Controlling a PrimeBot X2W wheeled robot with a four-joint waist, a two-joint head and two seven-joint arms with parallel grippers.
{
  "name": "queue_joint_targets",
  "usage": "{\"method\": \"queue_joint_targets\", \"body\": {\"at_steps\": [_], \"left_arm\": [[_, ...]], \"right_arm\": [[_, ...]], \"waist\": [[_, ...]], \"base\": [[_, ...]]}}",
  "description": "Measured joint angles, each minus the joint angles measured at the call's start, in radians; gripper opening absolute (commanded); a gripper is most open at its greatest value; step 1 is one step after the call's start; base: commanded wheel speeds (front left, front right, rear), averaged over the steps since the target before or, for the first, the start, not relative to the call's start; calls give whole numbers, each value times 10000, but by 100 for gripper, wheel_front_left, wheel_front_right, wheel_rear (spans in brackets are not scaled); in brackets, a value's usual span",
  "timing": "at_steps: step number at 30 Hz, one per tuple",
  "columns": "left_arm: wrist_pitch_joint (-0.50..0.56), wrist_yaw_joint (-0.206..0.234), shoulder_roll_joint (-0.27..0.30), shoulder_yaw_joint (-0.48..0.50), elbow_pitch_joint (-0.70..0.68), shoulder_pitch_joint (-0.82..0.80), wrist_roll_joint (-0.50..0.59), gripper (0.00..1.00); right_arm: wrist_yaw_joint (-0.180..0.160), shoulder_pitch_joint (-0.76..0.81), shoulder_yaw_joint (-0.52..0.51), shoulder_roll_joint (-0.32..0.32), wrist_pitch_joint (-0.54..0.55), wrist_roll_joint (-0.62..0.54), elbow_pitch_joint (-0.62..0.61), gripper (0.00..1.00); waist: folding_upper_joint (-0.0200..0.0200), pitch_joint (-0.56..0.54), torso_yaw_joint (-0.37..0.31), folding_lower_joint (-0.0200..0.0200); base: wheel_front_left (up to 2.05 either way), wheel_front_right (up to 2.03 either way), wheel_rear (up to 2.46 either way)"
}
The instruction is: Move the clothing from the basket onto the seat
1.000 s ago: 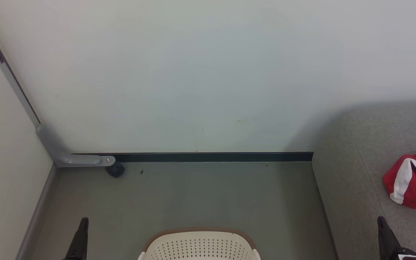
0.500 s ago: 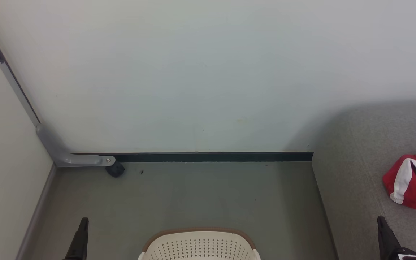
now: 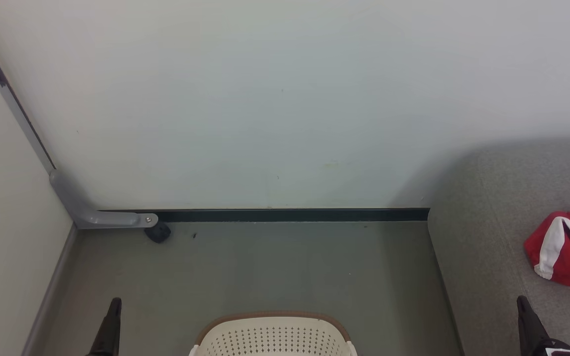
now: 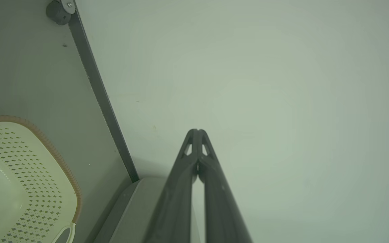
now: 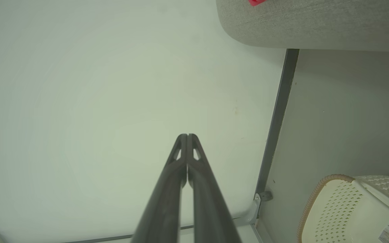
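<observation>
Red white-striped fabric clothing [image 3: 564, 257] lies on the grey upholstered seat [image 3: 488, 222], right of the cream perforated plastic basket [image 3: 272, 333]; left gripper [image 3: 115, 301] and right gripper [image 3: 521, 299] flank it, closed, empty, seemingly parked.

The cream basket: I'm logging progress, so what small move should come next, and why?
Probably none, just stay parked: red white-striped clothing lies on the grey fabric seat; left gripper and right gripper are shut, empty.
</observation>
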Motion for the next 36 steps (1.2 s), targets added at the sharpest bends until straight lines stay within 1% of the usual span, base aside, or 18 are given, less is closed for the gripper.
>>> {"method": "queue_joint_targets", "body": {"at_steps": [36], "left_arm": [[0, 0, -2, 0, 0, 0, -2, 0]], "right_arm": [[0, 0, 0, 2, -2, 2, 0, 0]], "waist": [[0, 0, 0, 0]], "base": [[0, 0, 0]]}}
